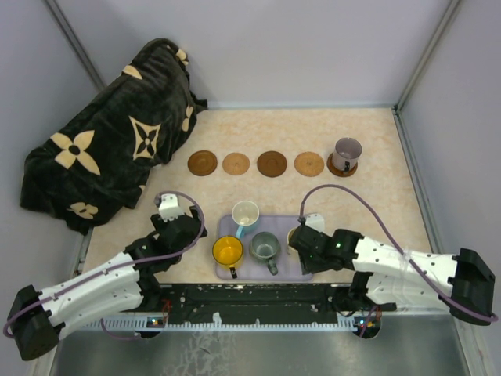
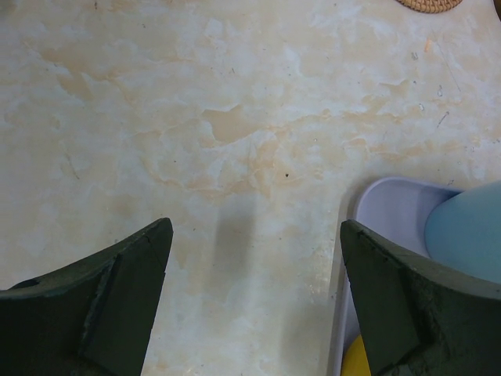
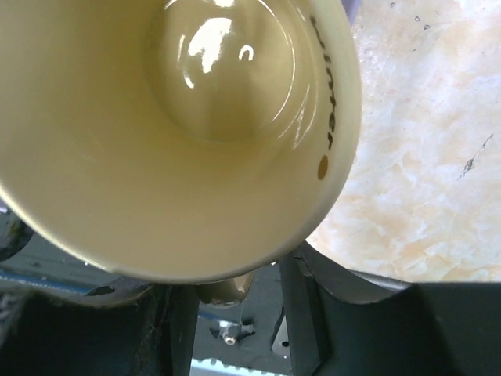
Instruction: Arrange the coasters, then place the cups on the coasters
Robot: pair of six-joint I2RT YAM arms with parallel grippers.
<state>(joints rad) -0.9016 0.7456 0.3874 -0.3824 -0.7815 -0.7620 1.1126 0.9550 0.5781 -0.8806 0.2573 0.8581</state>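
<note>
Right gripper (image 3: 235, 317) straddles cream cup (image 3: 156, 117) handle (whether clamped, cannot tell); squeeze firm, lift straight off tray (image 2: 391, 207). Left gripper (image 2: 256, 229) released.

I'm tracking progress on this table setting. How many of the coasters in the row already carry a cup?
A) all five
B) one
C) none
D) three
B: only the purple-grey cup sits on the rightmost coaster, while the other four coasters lie bare.
</note>
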